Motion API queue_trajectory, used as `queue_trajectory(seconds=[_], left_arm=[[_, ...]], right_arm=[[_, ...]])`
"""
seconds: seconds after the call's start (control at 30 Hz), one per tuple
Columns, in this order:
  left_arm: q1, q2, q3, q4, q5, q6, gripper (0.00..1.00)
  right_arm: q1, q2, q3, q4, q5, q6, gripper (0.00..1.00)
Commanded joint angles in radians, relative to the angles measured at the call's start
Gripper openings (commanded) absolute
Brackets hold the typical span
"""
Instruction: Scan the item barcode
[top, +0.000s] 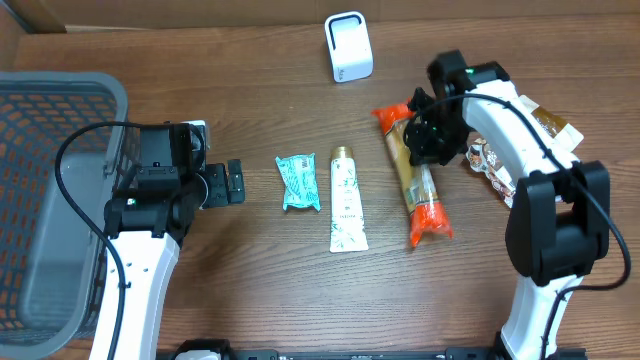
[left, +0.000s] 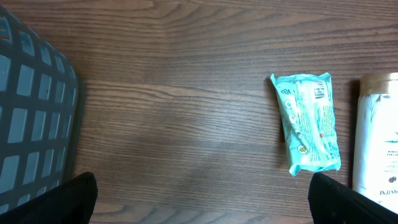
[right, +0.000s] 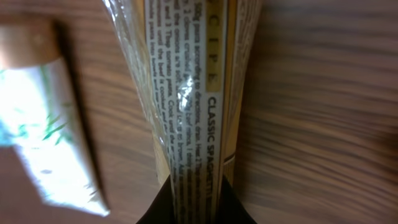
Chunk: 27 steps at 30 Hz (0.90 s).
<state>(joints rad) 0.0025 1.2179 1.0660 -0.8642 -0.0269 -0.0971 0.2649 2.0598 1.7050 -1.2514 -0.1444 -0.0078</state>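
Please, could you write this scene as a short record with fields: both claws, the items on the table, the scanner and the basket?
left claw: open, holds nothing, between the basket and the teal packet
right claw: shut on the spaghetti pack
spaghetti pack: long, orange ends, right of the tube, gripped on its far half
teal packet: flat on the table, left of the tube, not touching it
tube: white, gold cap toward the far side
scanner: white, at the far edge, nothing near it
basket: grey, at the left edge
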Motion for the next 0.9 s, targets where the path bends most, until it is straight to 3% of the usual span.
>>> queue_trajectory(seconds=[0.0, 0.13, 0.2, 0.3, 0.43, 0.5, 0.73, 0.87], left_arm=[[0.005, 0.005, -0.004, 0.002, -0.006, 0.015, 1.0], [0.005, 0.005, -0.004, 0.002, -0.006, 0.015, 1.0], [0.005, 0.005, -0.004, 0.002, -0.006, 0.015, 1.0], [0.005, 0.005, -0.004, 0.002, -0.006, 0.015, 1.0], [0.005, 0.005, -0.004, 0.002, -0.006, 0.015, 1.0], [0.005, 0.005, -0.004, 0.002, -0.006, 0.015, 1.0], [0.005, 0.005, -0.004, 0.002, -0.006, 0.015, 1.0], [0.005, 0.005, -0.004, 0.002, -0.006, 0.015, 1.0]], right_arm=[[0.114, -0.081, 0.047, -0.02, 0.303, 0.129, 0.04], [0.232, -0.049, 0.016, -0.021, 0.552, 0.236, 0.05], [0.289, -0.024, -0.002, -0.017, 0.615, 0.248, 0.13], [0.361, 0.024, -0.006, -0.015, 0.622, 0.248, 0.38], [0.424, 0.054, -0.006, -0.011, 0.583, 0.243, 0.86], [0.431, 0.054, -0.004, -0.016, 0.58, 0.243, 0.97], [0.329, 0.05, 0.057, -0.047, 0.447, 0.208, 1.0], [0.188, 0.05, 0.067, -0.028, 0.166, 0.034, 1.0]])
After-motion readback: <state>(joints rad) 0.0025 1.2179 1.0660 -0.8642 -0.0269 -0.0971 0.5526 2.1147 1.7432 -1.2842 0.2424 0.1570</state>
